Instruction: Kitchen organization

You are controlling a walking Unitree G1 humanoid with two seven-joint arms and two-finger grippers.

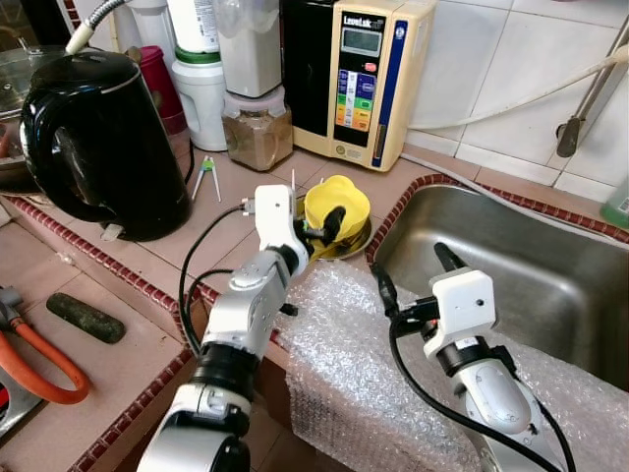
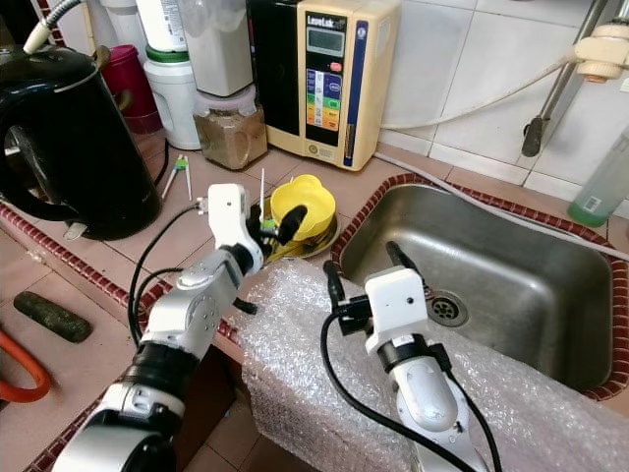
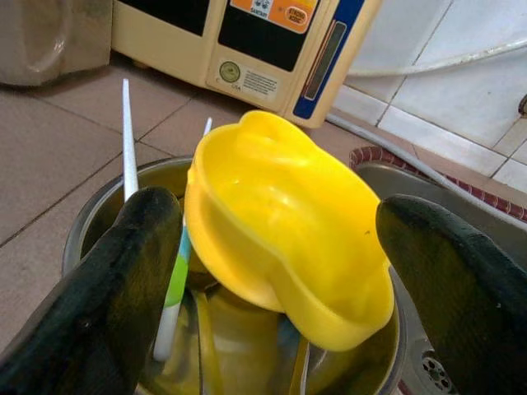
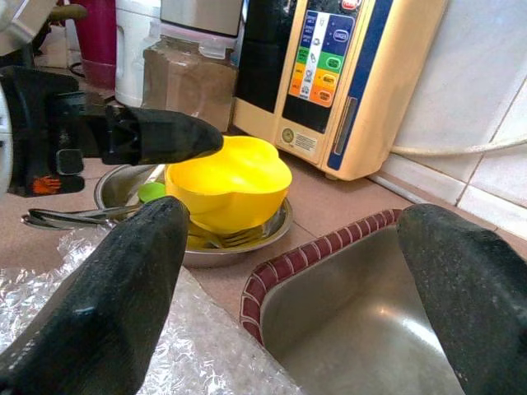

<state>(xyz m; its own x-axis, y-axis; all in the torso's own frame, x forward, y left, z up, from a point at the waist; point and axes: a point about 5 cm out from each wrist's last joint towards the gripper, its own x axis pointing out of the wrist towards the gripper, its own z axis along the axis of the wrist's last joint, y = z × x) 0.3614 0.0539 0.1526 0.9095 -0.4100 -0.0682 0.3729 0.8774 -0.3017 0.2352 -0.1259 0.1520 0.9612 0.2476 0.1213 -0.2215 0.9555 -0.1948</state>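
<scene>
Left tool (image 3: 272, 271), fingers spread, straddles the yellow bowl (image 1: 337, 208) tilted in the steel dish (image 3: 99, 222) on the tabletop beside the sink (image 1: 550, 285). Best to close on the bowl's rim, clear of the utensils. Right tool (image 1: 408, 278) hangs spread over the sink's edge.

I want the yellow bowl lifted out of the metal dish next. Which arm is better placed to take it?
Probably the left. The left end effector is open at the yellow bowl, one finger on each side in its wrist view. The right end effector, also open, sits further back over the sink edge.
</scene>
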